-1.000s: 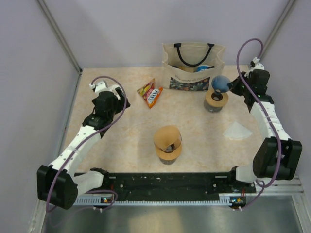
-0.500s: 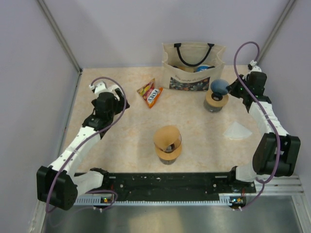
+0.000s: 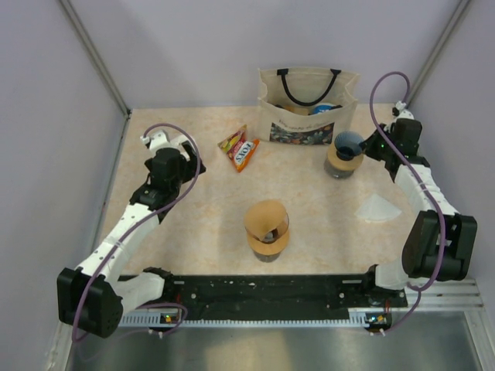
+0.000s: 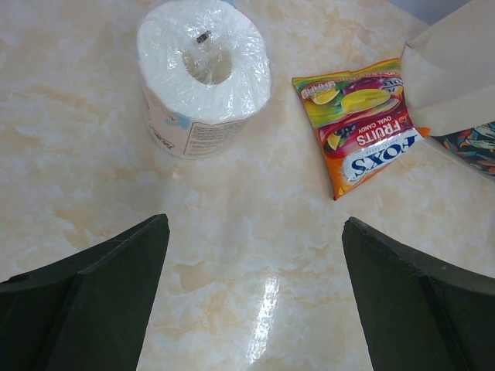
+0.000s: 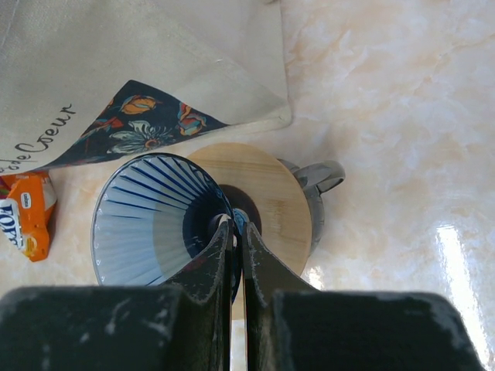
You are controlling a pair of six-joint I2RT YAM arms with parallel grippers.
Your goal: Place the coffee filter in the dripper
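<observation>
The dripper [image 5: 155, 224] is a blue ribbed cone, tilted on its side over a wood-topped grey mug [image 5: 274, 197]. My right gripper [image 5: 236, 228] is shut on the cone's wall at its wide rim. From above, the dripper [image 3: 348, 141] sits at the back right with the right gripper [image 3: 366, 144] just to its right. A white, folded coffee filter [image 3: 377, 207] lies flat on the table, nearer and to the right of the mug [image 3: 339, 164]. My left gripper [image 4: 255, 224] hangs open over bare tabletop at the left, holding nothing.
A cloth tote bag [image 3: 308, 104] stands at the back, just behind the mug. A candy packet [image 4: 362, 124] and a wrapped paper roll [image 4: 203, 73] lie ahead of the left gripper. A tan cone on a wooden ring [image 3: 267, 228] stands centre front.
The right gripper has carried the blue dripper a little down, closer onto the wood-topped mug. The left arm has barely moved.
</observation>
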